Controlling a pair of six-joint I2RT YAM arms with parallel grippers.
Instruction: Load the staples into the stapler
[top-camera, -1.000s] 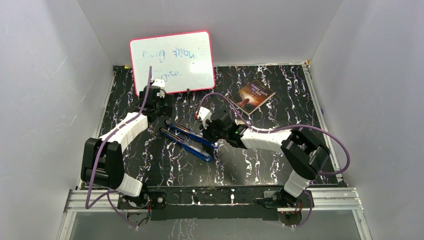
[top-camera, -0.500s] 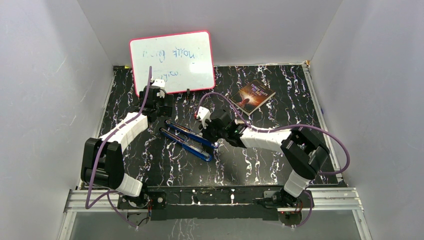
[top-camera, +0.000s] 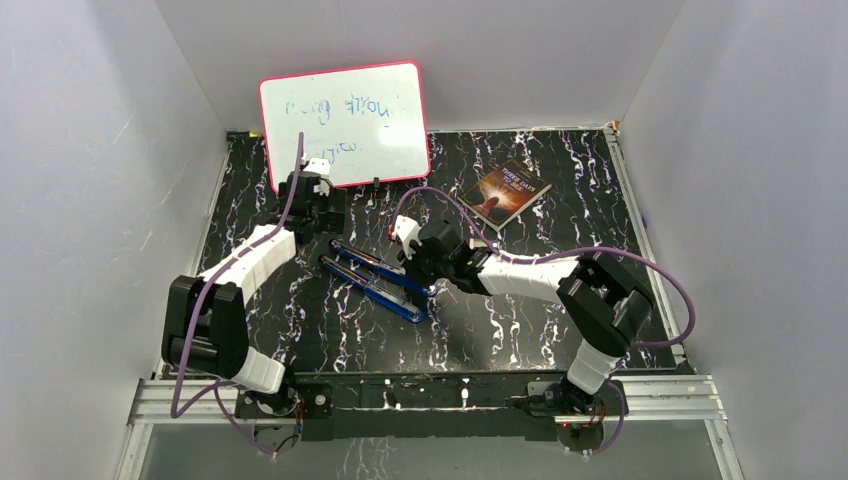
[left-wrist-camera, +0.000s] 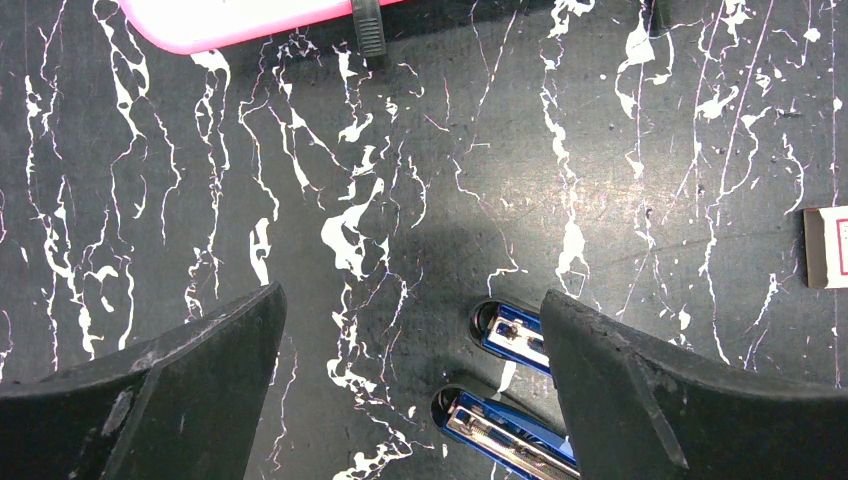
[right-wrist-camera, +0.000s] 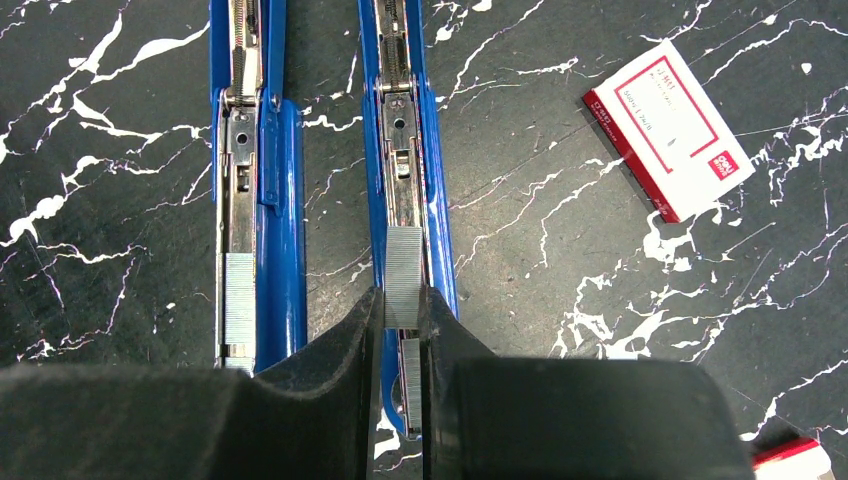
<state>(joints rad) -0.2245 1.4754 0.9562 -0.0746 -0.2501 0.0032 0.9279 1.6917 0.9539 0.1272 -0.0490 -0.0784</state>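
Overhead, black white-veined table (top-camera: 520, 330), pale walls (top-camera: 90, 200), left fingers (left-wrist-camera: 150, 400) apart, right fingers (right-wrist-camera: 300, 400) clamped on staples (right-wrist-camera: 404, 262)

Blue stapler rails (right-wrist-camera: 288, 200), two; silvery-grey staple strips (right-wrist-camera: 238, 300), two; white red-labelled box (right-wrist-camera: 668, 128), one; pink-framed whiteboard (top-camera: 345, 120), one; dark paperback book (top-camera: 508, 193), one.

I found the stapler (right-wrist-camera: 285, 220) glossy blue, its inner channels bare shiny metal. The staples (right-wrist-camera: 404, 262) were finely ribbed silvery metal. The desk (right-wrist-camera: 520, 150) was matt black, veined white. My right tool (right-wrist-camera: 402, 302) was matt, grainy black plastic. The box (right-wrist-camera: 668, 130) was smooth white card.
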